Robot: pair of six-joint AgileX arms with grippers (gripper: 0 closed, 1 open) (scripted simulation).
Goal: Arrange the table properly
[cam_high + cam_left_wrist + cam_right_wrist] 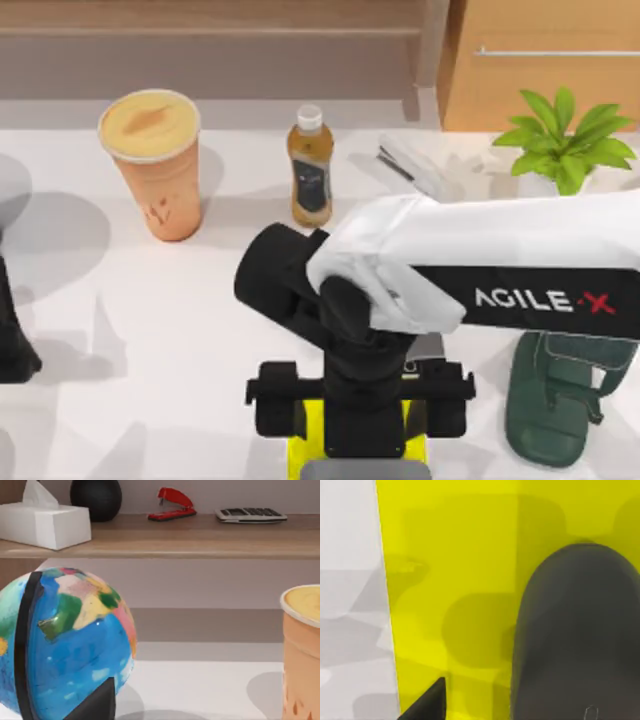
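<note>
The white tabletop (120, 330) spreads beneath us. Our right gripper (360, 400) hangs over the yellow pad (300, 445) at the near edge, beside a dark grey object (575, 640); we cannot tell how its jaws stand. Our left arm (12, 330) sits parked at the left edge.

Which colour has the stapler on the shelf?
Red stapler, seen best in the left wrist view.

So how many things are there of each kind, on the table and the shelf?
Drinks: 2, cup and bottle
Plant: 1
Sandal: 1
Yellow pad: 1
Dark object on the pad: 1
Globe: 1
Shelf things: 4, tissue box, black ball, stapler, calculator
White object by the bottle: 1
Total: at least 12
</note>
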